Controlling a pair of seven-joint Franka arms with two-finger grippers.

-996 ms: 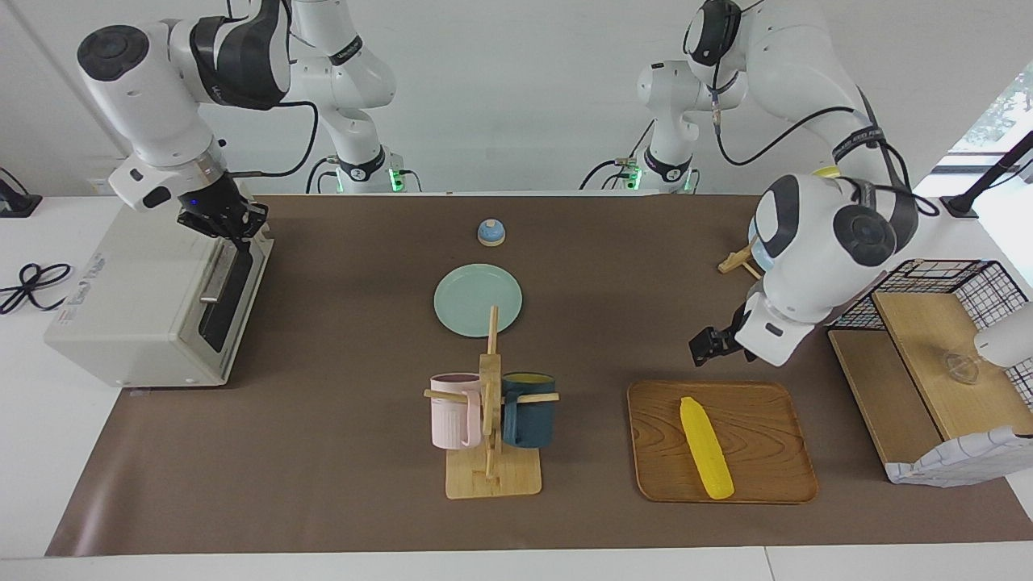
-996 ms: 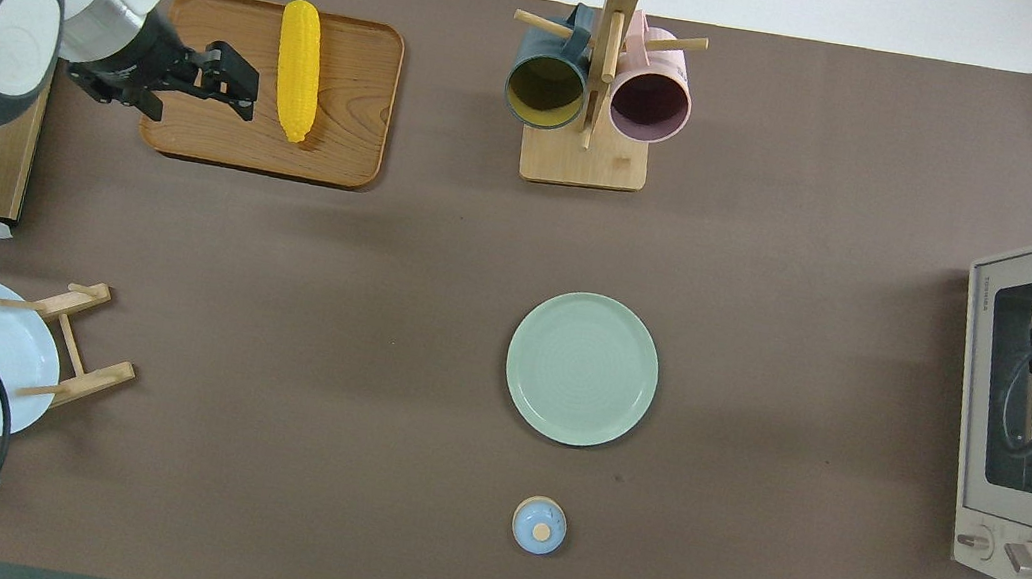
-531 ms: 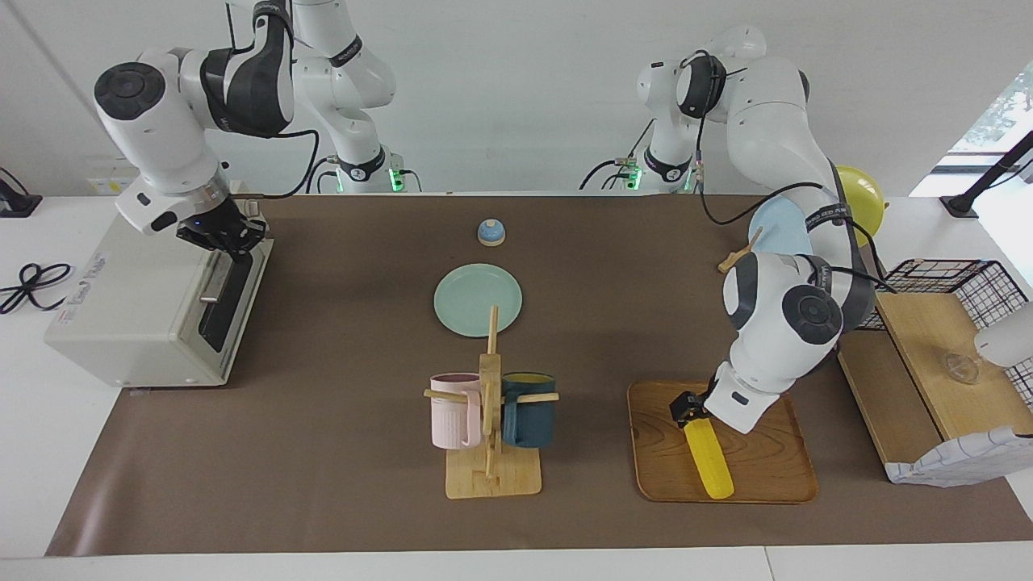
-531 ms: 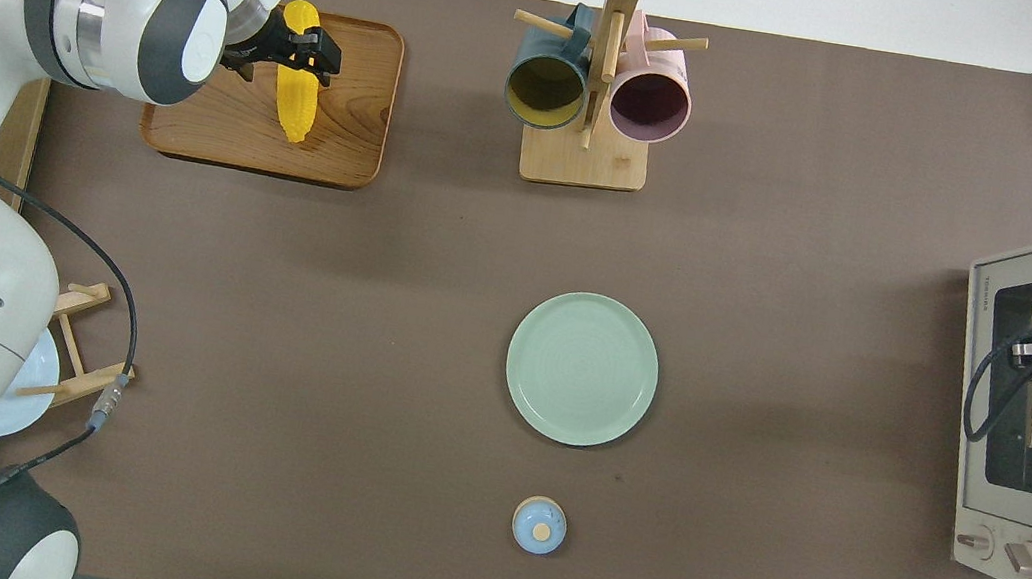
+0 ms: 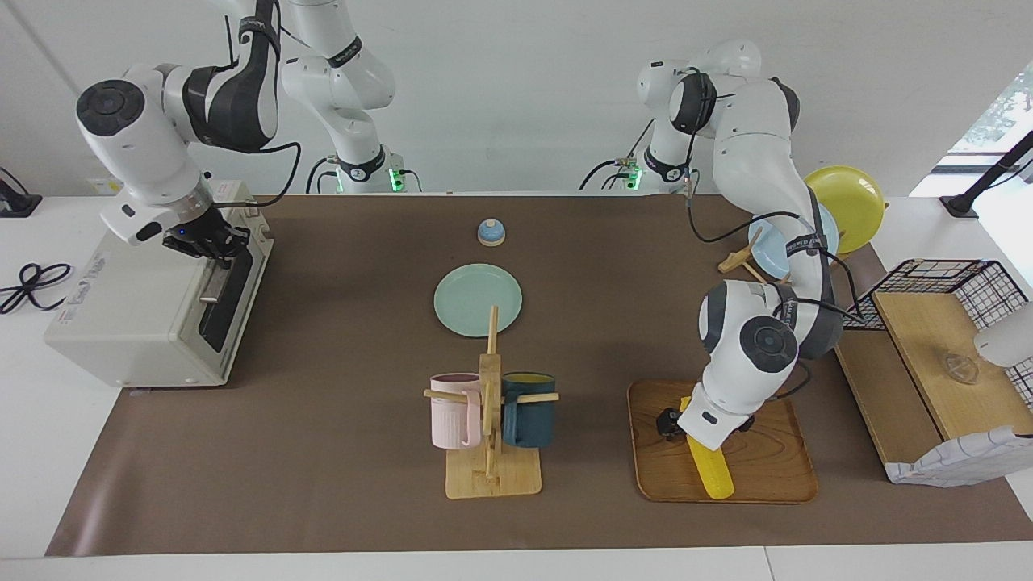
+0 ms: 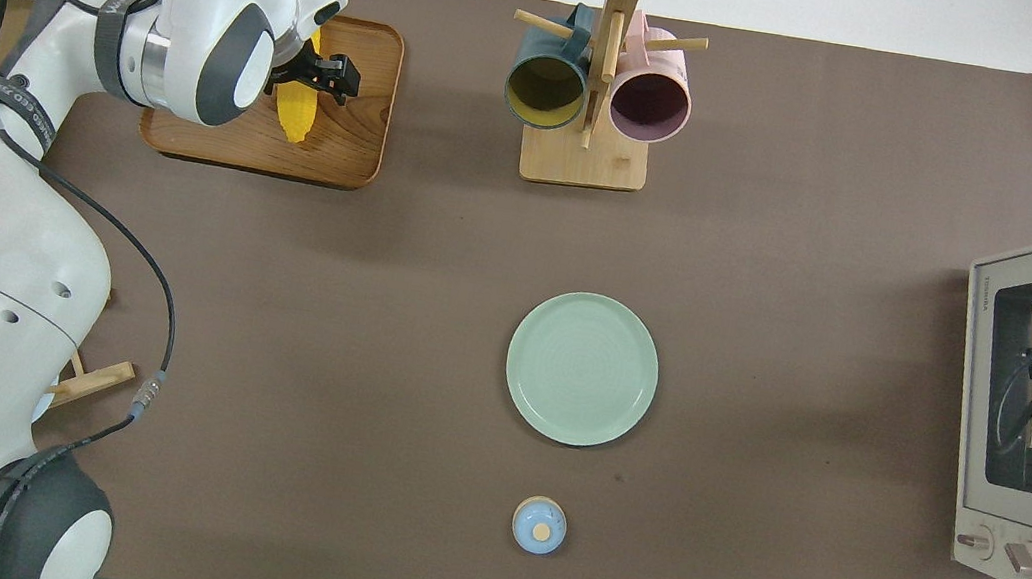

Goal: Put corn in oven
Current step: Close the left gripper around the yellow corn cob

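Left gripper (image 5: 676, 425) and wrist hide half the corn (image 5: 713, 474).

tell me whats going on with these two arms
The left gripper, jaws open, is down over the bright yellow corn cob lying on the brown wooden tray, not yet gripping it. The right gripper, shut, sits at the metal bar handle of the off-white toaster oven, whose door looks closed.

Left gripper (image 5: 675, 423) low over corn (image 5: 713, 474) on wooden tray (image 5: 775, 484), right gripper (image 5: 211, 243) at oven (image 5: 137, 315) handle
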